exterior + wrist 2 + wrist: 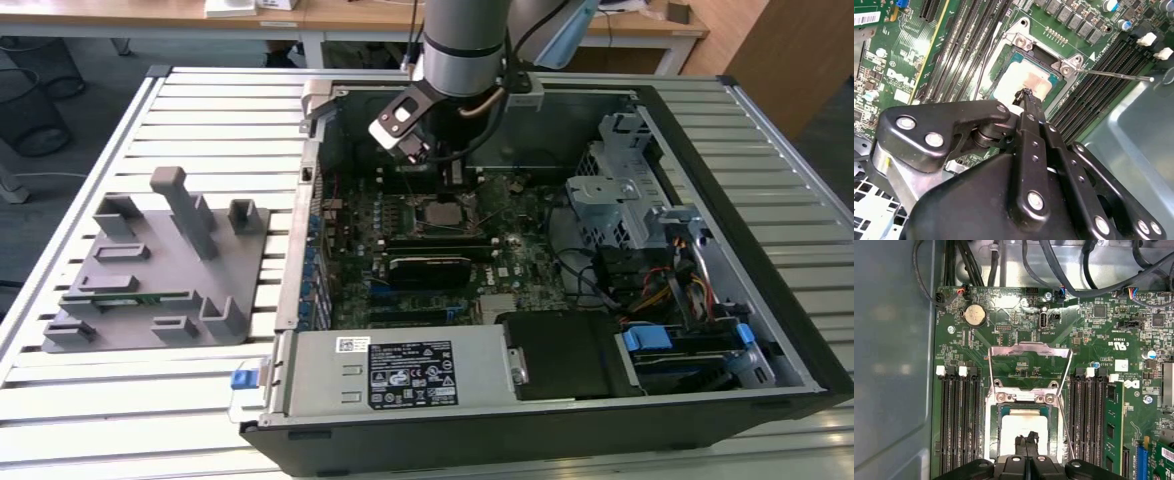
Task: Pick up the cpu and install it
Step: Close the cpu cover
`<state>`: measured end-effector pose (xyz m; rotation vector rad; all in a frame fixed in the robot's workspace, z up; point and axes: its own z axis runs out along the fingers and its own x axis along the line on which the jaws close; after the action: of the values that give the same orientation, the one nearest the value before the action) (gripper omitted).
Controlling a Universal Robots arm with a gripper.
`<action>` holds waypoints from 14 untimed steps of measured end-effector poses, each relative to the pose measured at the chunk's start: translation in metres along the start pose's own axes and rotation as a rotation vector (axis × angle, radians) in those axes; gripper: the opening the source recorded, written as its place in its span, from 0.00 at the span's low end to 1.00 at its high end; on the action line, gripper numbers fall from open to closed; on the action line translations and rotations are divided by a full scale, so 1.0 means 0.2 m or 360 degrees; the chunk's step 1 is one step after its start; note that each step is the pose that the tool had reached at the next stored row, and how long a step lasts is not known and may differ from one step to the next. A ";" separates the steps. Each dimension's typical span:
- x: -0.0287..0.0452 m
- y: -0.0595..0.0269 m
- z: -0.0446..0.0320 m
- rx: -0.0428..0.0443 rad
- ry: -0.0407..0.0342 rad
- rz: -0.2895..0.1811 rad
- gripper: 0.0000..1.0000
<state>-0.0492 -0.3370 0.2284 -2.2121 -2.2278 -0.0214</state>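
slatted metal table point(174, 110) up front, wooden desks point(360, 15) behind it; on the table the computer case point(534, 420) lies open, motherboard facing up; off to the exterior view's left sits a grey fixture point(147, 270) with a green memory stick point(130, 297) lying in it; and there's the arm point(467, 40), reaching straight down into the case, gripper point(457, 178) low over the middle of the board; in both wrist views the cpu point(1024, 424) is right there, lying flat and square inside the socket point(992, 415), silvery top up, pale rim showing; the load plate point(1029, 347) stands swung open beyond it, and the thin lever point(1114, 76) juts out to one side; memory slots point(956, 420) run along both flanks of the socket, a coin battery point(974, 315) farther up the board; the jaws are drawn together, only a hairline between the two fingers point(1020, 442), nothing gripped; the tip sits directly over the cpu's top point(1029, 80), very close; whether it actually touches the metal, can't tell.
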 end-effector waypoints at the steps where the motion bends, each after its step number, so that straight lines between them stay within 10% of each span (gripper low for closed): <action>1: 0.000 0.000 -0.005 0.0000 0.0000 0.0000 0.11; 14: 0.000 0.000 -0.033 0.0000 -0.0004 0.0000 0.11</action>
<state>-0.0493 -0.3370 0.2350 -2.2132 -2.2290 -0.0186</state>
